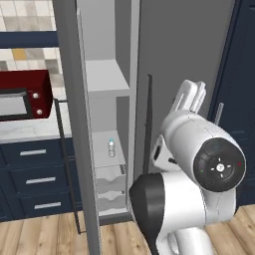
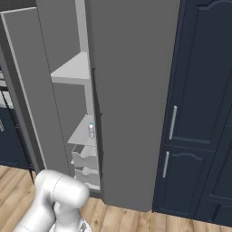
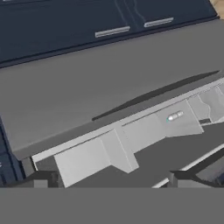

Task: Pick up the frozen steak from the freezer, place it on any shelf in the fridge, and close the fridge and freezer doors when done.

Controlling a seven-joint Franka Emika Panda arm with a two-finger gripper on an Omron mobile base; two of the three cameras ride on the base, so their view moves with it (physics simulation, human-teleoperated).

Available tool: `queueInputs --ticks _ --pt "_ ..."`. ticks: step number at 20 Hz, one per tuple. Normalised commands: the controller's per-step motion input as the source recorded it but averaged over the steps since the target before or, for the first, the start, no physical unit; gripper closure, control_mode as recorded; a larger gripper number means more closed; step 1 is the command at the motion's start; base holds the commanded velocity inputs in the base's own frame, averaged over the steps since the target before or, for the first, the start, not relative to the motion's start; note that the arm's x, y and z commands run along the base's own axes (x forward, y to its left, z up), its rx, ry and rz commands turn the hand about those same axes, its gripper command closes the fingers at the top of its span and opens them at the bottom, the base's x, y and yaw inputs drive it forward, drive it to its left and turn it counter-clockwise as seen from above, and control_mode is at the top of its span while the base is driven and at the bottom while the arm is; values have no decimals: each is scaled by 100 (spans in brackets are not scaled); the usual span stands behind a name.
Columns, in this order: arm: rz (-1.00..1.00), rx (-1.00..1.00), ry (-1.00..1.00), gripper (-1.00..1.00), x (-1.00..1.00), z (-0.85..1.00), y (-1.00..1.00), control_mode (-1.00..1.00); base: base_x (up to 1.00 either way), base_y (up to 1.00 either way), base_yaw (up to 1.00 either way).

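Freezer (image 1: 107,149) stands open, its door (image 1: 74,124) swung out to the left; fridge door (image 2: 136,104) beside it is shut, dark bar handle (image 1: 148,124) upright along its edge. A small bottle (image 1: 111,148) sits on a narrow freezer shelf (image 1: 102,79) level above the white drawers (image 1: 110,187); no steak can be made out from these angles. Gripper (image 3: 111,181) shows two dark fingertips set wide apart, holding nothing, aimed at the freezer interior.

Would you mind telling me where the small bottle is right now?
The small bottle stands upright on a narrow shelf in the open freezer, just above the white drawers, left of the closed fridge door.
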Motion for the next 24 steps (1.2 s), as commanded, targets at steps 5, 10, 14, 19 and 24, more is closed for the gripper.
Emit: queueInputs --ticks 5,10,14,19,24 --pt "-8 0 -5 -100 11 -13 95 -100 0 0 0" --pt "-11 -7 0 -100 45 -5 73 -100 0 0 0" --pt "-14 -3 0 -100 39 -22 79 -100 0 0 0" --pt "-13 -2 0 -100 35 -21 77 -100 0 0 0" --pt "-12 -5 0 -100 37 -26 76 -100 0 0 0"
